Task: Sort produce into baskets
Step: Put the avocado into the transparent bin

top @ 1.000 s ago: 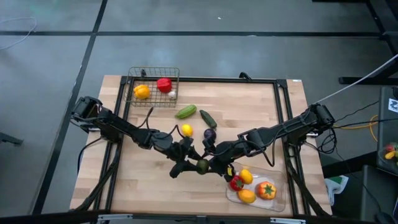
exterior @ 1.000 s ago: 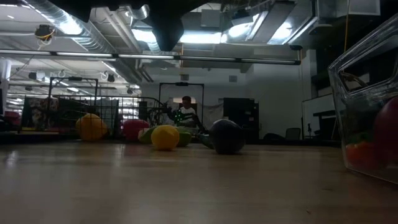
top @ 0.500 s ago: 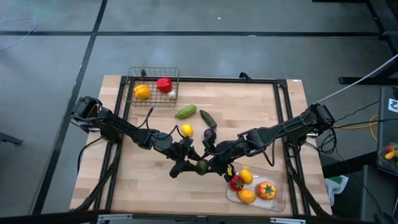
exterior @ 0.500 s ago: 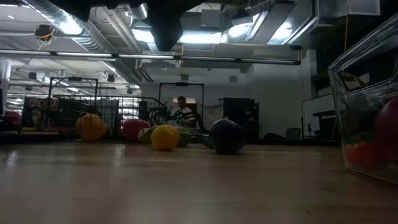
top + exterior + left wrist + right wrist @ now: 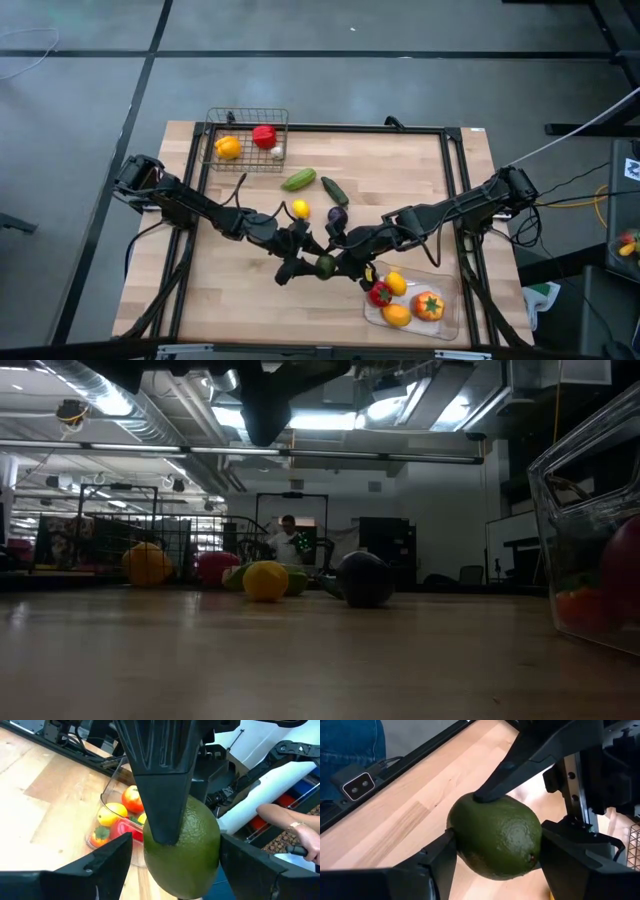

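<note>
The left gripper [image 5: 312, 262] is letting go and only the right gripper [image 5: 338, 266] seems clamped on the green avocado [image 5: 325, 266] beside the clear tray [image 5: 447, 322]; mistimed release could drop it.

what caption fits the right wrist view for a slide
Handover: right pincer grips a green avocado at its sides while one finger of the left pincer presses its top, above the wooden table.

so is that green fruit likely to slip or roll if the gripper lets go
Probably rolls: the green fruit is rounded, egg-shaped. Its skin looks smooth and shiny, so it may slip. The right gripper holds it at both sides, and the left gripper fingers bracket it too.
</note>
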Tool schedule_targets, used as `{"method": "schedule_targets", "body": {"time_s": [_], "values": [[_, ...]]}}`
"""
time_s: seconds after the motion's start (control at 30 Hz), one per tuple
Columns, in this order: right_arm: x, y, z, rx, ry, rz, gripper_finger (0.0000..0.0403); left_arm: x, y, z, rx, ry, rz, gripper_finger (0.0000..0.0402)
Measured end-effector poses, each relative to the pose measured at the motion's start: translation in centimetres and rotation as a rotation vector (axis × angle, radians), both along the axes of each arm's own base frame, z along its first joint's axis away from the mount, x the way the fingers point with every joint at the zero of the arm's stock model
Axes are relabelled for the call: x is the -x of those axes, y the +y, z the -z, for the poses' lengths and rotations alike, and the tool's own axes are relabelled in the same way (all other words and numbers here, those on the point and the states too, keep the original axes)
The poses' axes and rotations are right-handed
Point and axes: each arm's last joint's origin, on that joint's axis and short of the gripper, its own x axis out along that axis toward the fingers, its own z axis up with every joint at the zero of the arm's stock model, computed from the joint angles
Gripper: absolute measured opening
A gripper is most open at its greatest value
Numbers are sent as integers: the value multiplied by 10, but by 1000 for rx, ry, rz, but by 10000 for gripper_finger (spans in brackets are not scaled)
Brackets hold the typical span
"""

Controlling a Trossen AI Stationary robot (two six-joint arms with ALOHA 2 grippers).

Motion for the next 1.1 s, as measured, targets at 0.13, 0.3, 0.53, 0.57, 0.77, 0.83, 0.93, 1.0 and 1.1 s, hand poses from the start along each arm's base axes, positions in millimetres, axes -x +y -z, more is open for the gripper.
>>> {"method": "schedule_targets", "body": {"time_s": [0.13,0.3,0.53,0.57,0.77,0.83,0.93,1.0,1.1], "values": [[1,0,1,5,14,2,244,0,0,1,-7,5,-7,285],[1,-1,2,7,20,3,244,0,1,2,-14,16,-8,285],[6,-2,1,31,89,2,243,0,2,4,-56,28,-9,287],[7,-2,1,37,106,3,243,0,2,4,-65,25,-7,287],[16,-6,0,46,242,43,243,1,2,5,-78,36,-2,287],[21,-7,2,41,307,75,243,1,2,7,-77,50,-1,287],[28,-9,4,-7,418,110,243,1,2,8,-86,65,4,287],[33,-7,6,-57,504,123,243,1,2,10,-96,71,6,287],[42,0,8,-94,588,143,243,1,2,9,-112,64,10,287]]}}
